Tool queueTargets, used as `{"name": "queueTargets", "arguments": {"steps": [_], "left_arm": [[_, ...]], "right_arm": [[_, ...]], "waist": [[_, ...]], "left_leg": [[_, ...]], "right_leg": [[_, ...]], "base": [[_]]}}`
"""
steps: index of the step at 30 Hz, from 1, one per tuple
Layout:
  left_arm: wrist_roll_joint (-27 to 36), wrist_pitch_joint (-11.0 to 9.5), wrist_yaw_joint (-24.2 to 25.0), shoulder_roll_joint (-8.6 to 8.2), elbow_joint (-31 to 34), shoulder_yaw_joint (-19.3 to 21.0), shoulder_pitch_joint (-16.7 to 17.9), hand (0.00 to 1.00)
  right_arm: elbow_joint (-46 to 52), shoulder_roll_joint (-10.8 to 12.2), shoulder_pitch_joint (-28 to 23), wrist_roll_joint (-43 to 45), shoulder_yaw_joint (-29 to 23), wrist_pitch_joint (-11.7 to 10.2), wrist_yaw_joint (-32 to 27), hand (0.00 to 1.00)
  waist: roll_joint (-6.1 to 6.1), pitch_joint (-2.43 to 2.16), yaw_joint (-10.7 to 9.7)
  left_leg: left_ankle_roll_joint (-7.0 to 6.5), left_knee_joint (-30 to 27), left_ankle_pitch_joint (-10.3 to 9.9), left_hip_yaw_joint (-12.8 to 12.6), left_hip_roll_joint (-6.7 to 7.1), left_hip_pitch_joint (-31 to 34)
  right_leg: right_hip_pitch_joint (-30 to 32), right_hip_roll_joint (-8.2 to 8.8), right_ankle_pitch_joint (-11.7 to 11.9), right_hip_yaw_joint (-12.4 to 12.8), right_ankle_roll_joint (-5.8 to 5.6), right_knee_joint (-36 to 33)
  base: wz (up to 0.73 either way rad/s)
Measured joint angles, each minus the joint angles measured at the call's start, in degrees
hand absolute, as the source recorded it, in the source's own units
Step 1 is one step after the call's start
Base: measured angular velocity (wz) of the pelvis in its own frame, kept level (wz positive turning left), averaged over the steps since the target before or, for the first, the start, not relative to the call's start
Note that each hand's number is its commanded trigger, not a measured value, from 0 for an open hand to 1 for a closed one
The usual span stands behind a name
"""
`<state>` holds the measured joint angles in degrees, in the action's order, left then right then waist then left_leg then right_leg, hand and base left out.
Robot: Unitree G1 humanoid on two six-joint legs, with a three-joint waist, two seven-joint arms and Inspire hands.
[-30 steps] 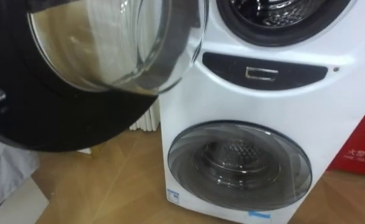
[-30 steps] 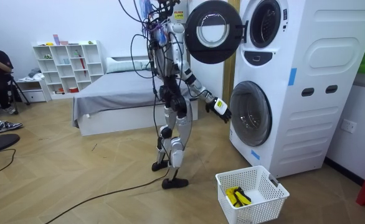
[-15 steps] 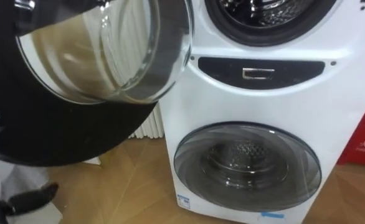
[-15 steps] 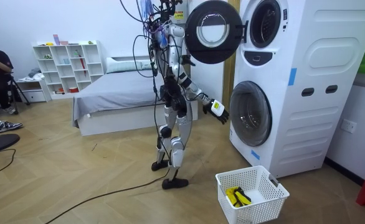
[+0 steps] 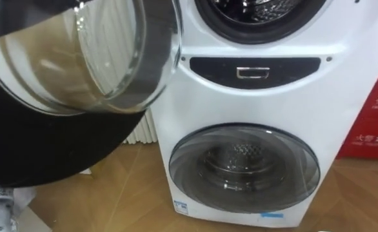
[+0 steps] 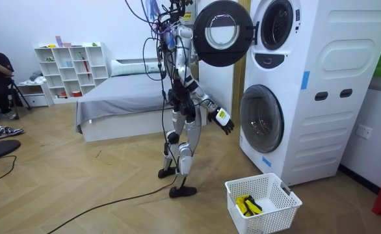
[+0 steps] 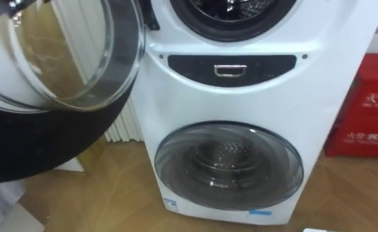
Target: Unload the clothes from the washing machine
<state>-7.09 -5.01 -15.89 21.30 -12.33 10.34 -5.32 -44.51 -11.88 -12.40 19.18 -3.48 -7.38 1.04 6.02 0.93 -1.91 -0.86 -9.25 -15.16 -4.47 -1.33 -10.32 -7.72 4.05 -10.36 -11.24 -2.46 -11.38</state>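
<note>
Before the tall white stacked washing machine (image 6: pixel 320 97) the robot stands upright on the pale wooden floor (image 6: pixel 80 188), with the machine at roughly 3 o'clock from it in the room view. The upper unit's round black-rimmed door with a bulging clear glass bowl (image 5: pixel 79 58) is swung wide open and shows at 9 to 11 o'clock in the eye views. Just past it, at 12 to 1 o'clock, is the dark upper drum opening (image 5: pixel 260 13). Grey metal glints there, but whether clothes lie inside cannot be told. Below the opening runs a dark oval control strip (image 5: pixel 253 69). At 5 o'clock sits the lower round smoked-glass door (image 5: pixel 244 169), shut, with a ribbed steel drum showing through it. The robot's left hand (image 6: pixel 223 121) hangs low under the open door, short of the lower door and touching neither; it is spread open. On the floor at about 5 o'clock from the robot stands a white slatted plastic basket (image 6: pixel 275 218). In its bottom lies a small crumpled yellow and black item (image 6: pixel 248 205), seemingly cloth, bunched in a loose heap. A white ribbed radiator (image 5: pixel 147 129) stands behind the open door, and a red box (image 5: pixel 373 122) stands at 3 o'clock beside the machine.
</note>
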Motion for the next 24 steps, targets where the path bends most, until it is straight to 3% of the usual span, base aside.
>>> {"name": "queueTargets", "arguments": {"steps": [1,2,3,4,5,6,9,12,16,24], "left_arm": [[-0.87,0.31,0.32,0.04,0.7,-0.44,0.0,0.0],[-3.58,0.37,0.92,0.15,1.56,-2.4,0.27,0.0],[-5.5,0.75,1.55,0.5,2.26,-3.36,0.37,0.0],[-6.83,1.01,1.85,0.94,2.31,-3.66,0.37,0.0],[-8.46,2.23,3.23,0.9,2.4,-5.39,0.36,0.0],[-9.06,2.71,4.43,1.19,3.79,-7.82,0.36,0.0],[-9.95,3.07,5.41,1.23,5.52,-11.92,0.32,0.0],[-10.06,4.57,6.63,1.52,7.92,-15.46,0.14,0.0],[-9.97,4.57,9.38,1.51,11.23,-19.32,0.14,0.0],[-9.33,4.61,15.01,1.12,13.48,-25.84,0.16,0.0]], "right_arm": [[-0.06,-0.07,0.33,0.5,0.02,0.0,0.26,0.0],[-0.36,-0.16,0.87,0.91,0.11,-0.01,0.52,0.0],[-0.89,0.1,2.04,0.84,1.34,-0.02,0.62,0.0],[-1.03,0.21,2.71,0.81,2.37,-0.03,0.59,0.0],[-1.79,-0.05,3.01,0.45,3.05,-0.05,0.42,0.0],[-2.34,-0.53,3.57,-0.04,3.98,0.57,0.36,0.0],[-3.88,-1.19,6.63,-0.59,6.8,0.97,0.71,0.0],[-5.75,-1.09,8.88,-2.15,7.6,1.11,1.27,0.0],[-6.56,-1.1,9.08,-4.12,8.61,1.7,1.76,0.0],[-6.55,-1.74,9.09,-8.89,11.61,2.74,2.85,0.0]], "waist": [[0.28,0.13,0.19],[1.04,0.24,0.94],[1.02,0.29,1.31],[0.44,0.15,1.19],[0.71,0.08,-0.25],[0.56,0.12,-0.19],[0.38,0.22,-0.81],[0.09,0.27,-2.2],[-0.39,0.43,-4.13],[-1.26,-0.39,-3.99]], "left_leg": [[-0.03,0.01,0.02,0.18,-0.17,-0.12],[-0.22,-0.08,0.14,3.19,-1.21,-0.21],[-0.19,-0.17,0.12,6.36,-1.74,0.35],[-0.13,-0.29,0.08,6.4,-1.79,0.84],[0.49,-0.49,0.02,6.01,-2.25,1.09],[0.89,-0.43,0.28,3.21,-2.3,1.07],[0.87,-0.12,0.3,-0.22,-2.25,0.78],[0.61,-0.26,0.45,-1.03,-1.47,0.78],[0.22,-0.34,0.68,-1.53,-0.89,1.0],[0.21,-0.45,0.68,-4.67,-0.96,0.97]], "right_leg": [[1.07,-0.05,-0.06,-0.1,-0.06,-1.33],[4.04,-0.66,-1.55,0.02,0.44,-5.0],[7.32,-3.48,-0.87,2.01,2.42,-2.21],[9.38,-4.73,1.69,2.43,3.65,0.18],[9.65,-5.16,5.69,0.95,4.18,0.45],[8.47,-5.05,5.77,1.8,4.14,0.8],[8.2,-5.08,5.57,3.24,3.72,0.66],[8.2,-4.72,5.43,3.35,3.19,0.62],[8.88,-4.26,5.26,4.08,2.94,-0.16],[10.55,-4.84,5.52,6.5,3.24,-1.42]], "base": [[-0.17],[-0.2],[-0.15],[0.36],[0.6],[0.63],[0.15],[-0.06],[-0.06],[-0.21]]}}
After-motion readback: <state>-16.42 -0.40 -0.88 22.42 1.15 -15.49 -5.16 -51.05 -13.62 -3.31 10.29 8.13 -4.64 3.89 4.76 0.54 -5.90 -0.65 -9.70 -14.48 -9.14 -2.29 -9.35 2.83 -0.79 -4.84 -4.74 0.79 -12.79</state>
